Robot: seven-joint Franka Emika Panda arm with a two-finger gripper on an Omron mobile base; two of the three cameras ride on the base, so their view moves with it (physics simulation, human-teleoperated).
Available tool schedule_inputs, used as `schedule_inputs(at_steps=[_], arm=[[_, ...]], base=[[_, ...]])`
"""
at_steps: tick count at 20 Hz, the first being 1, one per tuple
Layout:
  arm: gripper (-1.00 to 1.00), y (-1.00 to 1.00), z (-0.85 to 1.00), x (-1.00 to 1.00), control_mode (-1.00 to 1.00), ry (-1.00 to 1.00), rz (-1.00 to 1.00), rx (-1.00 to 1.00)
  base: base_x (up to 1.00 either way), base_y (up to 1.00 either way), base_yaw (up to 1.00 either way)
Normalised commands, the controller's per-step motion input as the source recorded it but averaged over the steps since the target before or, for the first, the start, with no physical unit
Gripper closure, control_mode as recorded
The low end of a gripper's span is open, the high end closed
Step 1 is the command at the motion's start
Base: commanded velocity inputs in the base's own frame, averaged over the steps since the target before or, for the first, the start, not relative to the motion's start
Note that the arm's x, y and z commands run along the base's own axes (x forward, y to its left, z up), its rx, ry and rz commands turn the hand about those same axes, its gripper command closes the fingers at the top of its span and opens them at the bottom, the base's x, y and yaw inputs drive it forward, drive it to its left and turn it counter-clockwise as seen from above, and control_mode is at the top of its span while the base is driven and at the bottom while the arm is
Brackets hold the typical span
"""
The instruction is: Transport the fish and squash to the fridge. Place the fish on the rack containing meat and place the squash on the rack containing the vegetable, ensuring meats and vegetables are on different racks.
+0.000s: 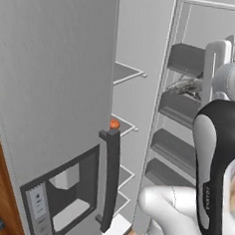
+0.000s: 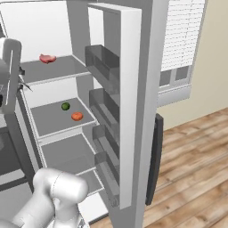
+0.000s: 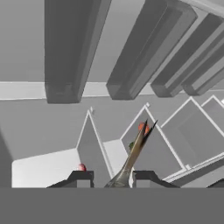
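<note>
The fridge [image 2: 138, 89] was seen standing wide open, its pale shelves bared to the arm. In the hand view the fish [image 3: 133, 155] was gripped by its body end between the clenched jaws of the gripper [image 3: 113, 178], the pointed tail thrust forward toward the shelves. It was held lengthwise like that, it would seem, so the slender body could be slid in flat over a rack edge. On the upper rack a red piece of meat [image 2: 47, 58] was lying, and that shelf was judged to be the fish's proper home. One rack lower, the orange-red squash [image 2: 77, 116] was already parked just beside a small green vegetable [image 2: 65, 106], apart from it and well apart from the meat, so the vegetable half of the job looked settled. From the left base view the squash [image 1: 114, 124] was glimpsed past the dark door handle [image 1: 110, 179]. Only the fish was left to be delivered.
</note>
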Motion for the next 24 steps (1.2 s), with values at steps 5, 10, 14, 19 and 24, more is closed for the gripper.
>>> schedule_inputs(at_steps=[5, 10, 14, 19, 24], arm=[[1.00, -0.01, -0.04, 0.20, -1.00, -0.03, 0.14, 0.00], [1.00, 0.01, -0.27, 0.46, -1.00, -0.03, 0.13, -0.03], [1.00, 0.06, -0.12, 0.76, -1.00, -0.04, 0.09, -0.05], [1.00, 0.14, -0.01, 0.79, -1.00, -0.06, 0.05, -0.08], [1.00, 0.10, -0.01, 0.79, -1.00, 0.00, 0.01, -0.06]], base=[[0.00, 0.00, 0.00], [0.00, 0.00, 0.00], [0.00, 0.00, 0.00], [0.00, 0.00, 0.00], [0.00, 0.00, 0.00]])
